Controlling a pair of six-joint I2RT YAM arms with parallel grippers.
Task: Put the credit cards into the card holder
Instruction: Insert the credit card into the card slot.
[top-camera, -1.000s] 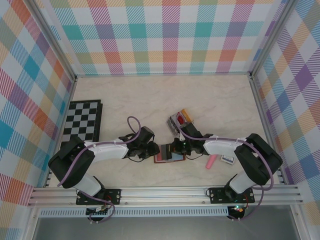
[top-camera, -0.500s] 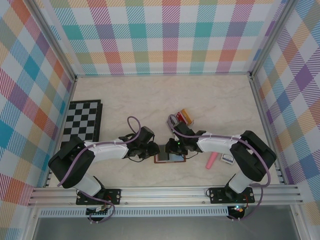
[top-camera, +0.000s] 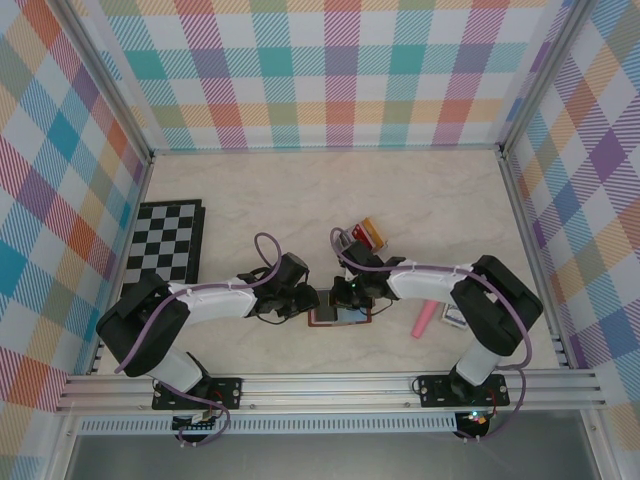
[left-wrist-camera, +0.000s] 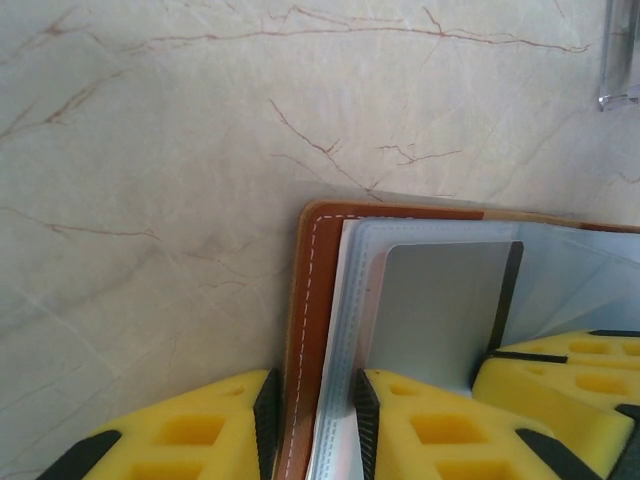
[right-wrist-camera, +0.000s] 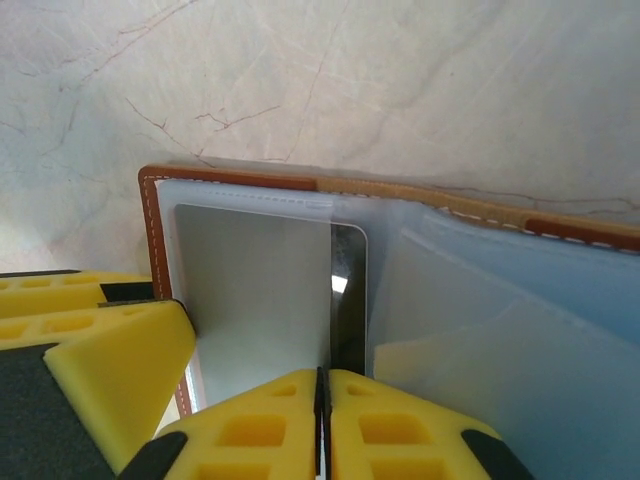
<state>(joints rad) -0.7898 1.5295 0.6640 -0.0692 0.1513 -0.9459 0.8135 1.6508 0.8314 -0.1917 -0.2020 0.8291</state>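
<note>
The holder (top-camera: 340, 316) lies open at the front middle of the table (top-camera: 300, 190). It has a brown cover, white stitching and pale blue pockets. I count one holder and one grey card (right-wrist-camera: 255, 290), pocketed. I see the left gripper (left-wrist-camera: 312, 400) part open astride the cover edge and the right gripper (right-wrist-camera: 322, 385) pressed together at the card's edge.

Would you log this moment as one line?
left gripper: part open, astride card holder edge | right gripper: shut, at card | card: partly in slot

The card holder (top-camera: 340, 317) lies open near the front middle of the table (top-camera: 300, 190), with a credit card (right-wrist-camera: 260, 290) tucked in its left-hand pocket. Just behind it, slightly right, stands a card rack (top-camera: 365, 236). A chessboard (top-camera: 165, 242) lies well to the left, and a slim stick (top-camera: 424, 321) to the right.
</note>
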